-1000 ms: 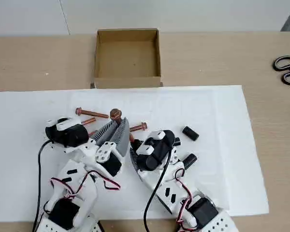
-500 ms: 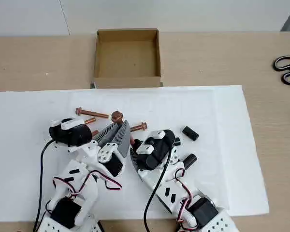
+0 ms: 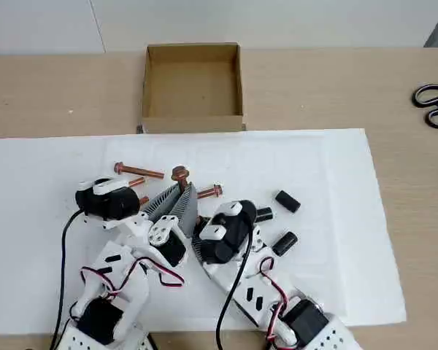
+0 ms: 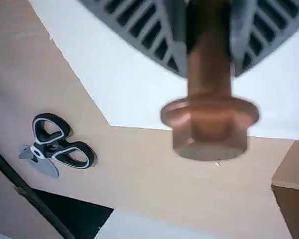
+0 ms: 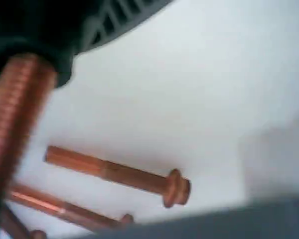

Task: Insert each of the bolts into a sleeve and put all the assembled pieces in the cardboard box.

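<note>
1. Since the earlier frames, the right arm has been shifted toward the left arm, and a first spare sleeve (image 3: 263, 214) has been uncovered beside it. The head of the held bolt (image 3: 179, 174) has been nudged slightly toward the right arm.
2. The left claw (image 3: 179, 191) is clenched on the held bolt's shank. The head is left sticking out past the fingertips, on the side of the cardboard box (image 3: 193, 124).
3. A black sleeve (image 5: 32, 35) is grasped by the right claw (image 3: 198, 221). A threaded copper shank is seen at the sleeve's mouth, but how far it is pushed in cannot be told.
4. On the paper sheet (image 3: 328, 160), a first loose bolt (image 3: 139, 171) and a second loose bolt (image 3: 134, 182) are laid near the left arm. A third loose bolt (image 3: 209, 192) is laid between the two claws and the box.
5. A second spare sleeve (image 3: 287, 200) and a third spare sleeve (image 3: 285, 243) are laid beside the right arm, apart from each other.
6. The open box is set on the tabletop (image 3: 58, 95), against the paper's far edge.
7. Scissors (image 3: 434, 104) are left at the tabletop's edge, well apart from everything else.
</note>
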